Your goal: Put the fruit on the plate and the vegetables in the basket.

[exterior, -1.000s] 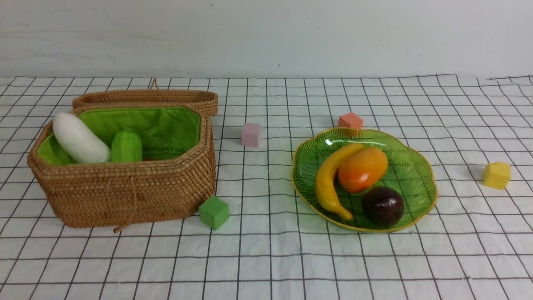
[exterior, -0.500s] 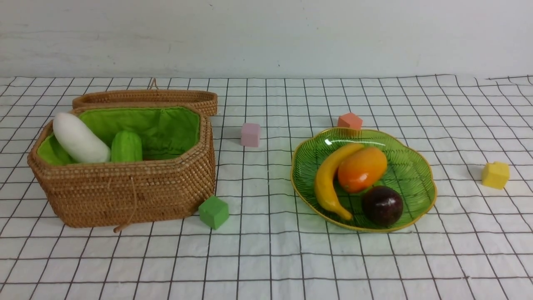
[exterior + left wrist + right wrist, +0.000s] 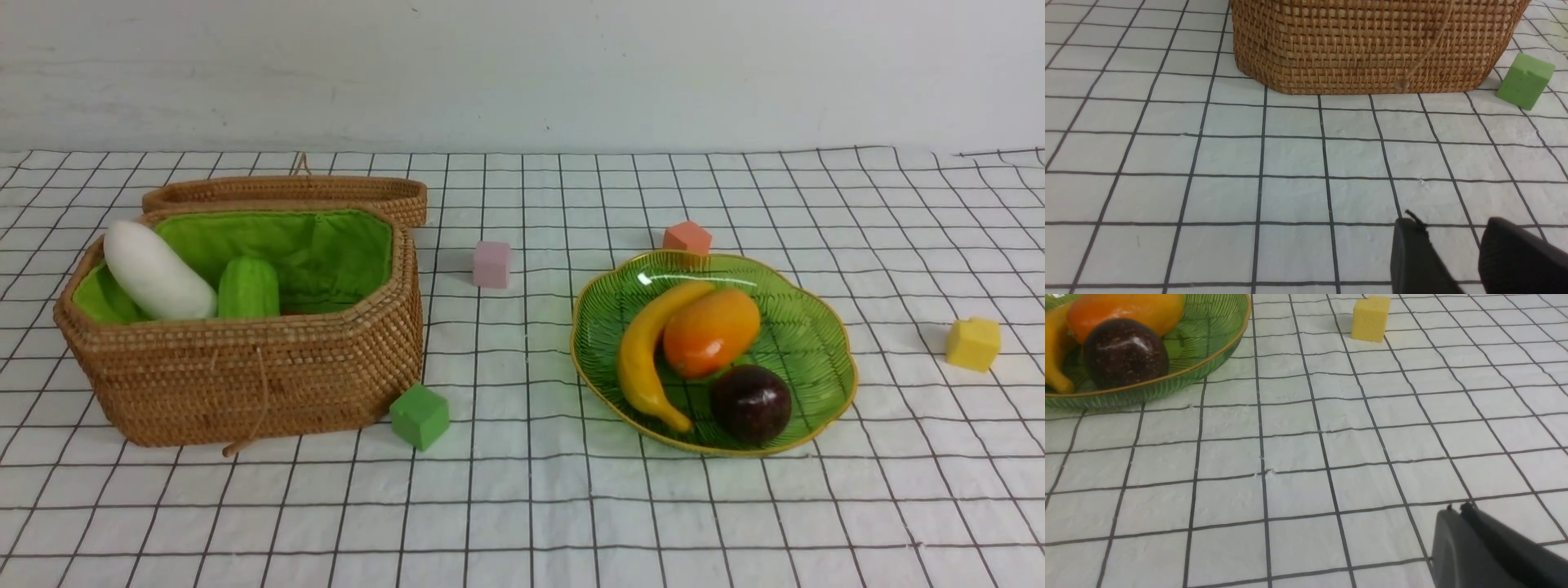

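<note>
Basket (image 3: 245,384) at 9 o'clock holds the radish (image 3: 155,273) and gourd (image 3: 248,288). Plate (image 3: 816,343) at 3 o'clock has banana (image 3: 641,359), mango (image 3: 710,331), mangosteen (image 3: 750,403). Left hand (image 3: 1457,249) is spread, empty; right hand (image 3: 1459,512) pressed together.

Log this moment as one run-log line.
plate: banana, mango, mangosteen | basket: radish, gourd | left gripper open, empty | right gripper shut, empty

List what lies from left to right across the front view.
white radish → green gourd, both in the basket → green cube → pink cube → banana → mango → mangosteen, these three on the plate → yellow cube.
</note>
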You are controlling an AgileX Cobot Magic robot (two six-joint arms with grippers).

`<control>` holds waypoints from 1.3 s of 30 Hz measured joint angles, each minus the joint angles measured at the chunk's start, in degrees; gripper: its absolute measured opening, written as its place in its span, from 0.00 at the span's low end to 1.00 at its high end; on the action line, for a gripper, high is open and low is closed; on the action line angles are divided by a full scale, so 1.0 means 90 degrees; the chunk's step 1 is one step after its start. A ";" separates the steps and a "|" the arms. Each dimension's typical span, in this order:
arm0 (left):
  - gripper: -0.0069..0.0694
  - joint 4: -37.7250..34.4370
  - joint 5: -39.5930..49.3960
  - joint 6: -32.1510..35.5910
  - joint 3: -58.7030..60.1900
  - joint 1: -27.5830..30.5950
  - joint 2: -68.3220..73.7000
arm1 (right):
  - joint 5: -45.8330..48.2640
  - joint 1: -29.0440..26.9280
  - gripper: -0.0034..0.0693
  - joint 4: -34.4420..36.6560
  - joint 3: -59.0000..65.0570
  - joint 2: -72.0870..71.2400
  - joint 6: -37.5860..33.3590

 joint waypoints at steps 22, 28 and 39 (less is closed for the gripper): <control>0.40 0.0000 -0.0048 0.0000 0.0002 0.0044 0.0000 | 0.0000 -0.0004 0.10 0.0000 0.0000 0.0000 0.0005; 0.40 0.0000 -0.0080 0.0000 0.0002 0.0044 0.0000 | 0.0000 -0.0004 0.10 0.0000 0.0000 0.0000 0.0005; 0.40 0.0000 -0.0093 0.0000 0.0007 0.0044 0.0000 | 0.0000 -0.0004 0.11 0.0000 0.0000 0.0000 0.0005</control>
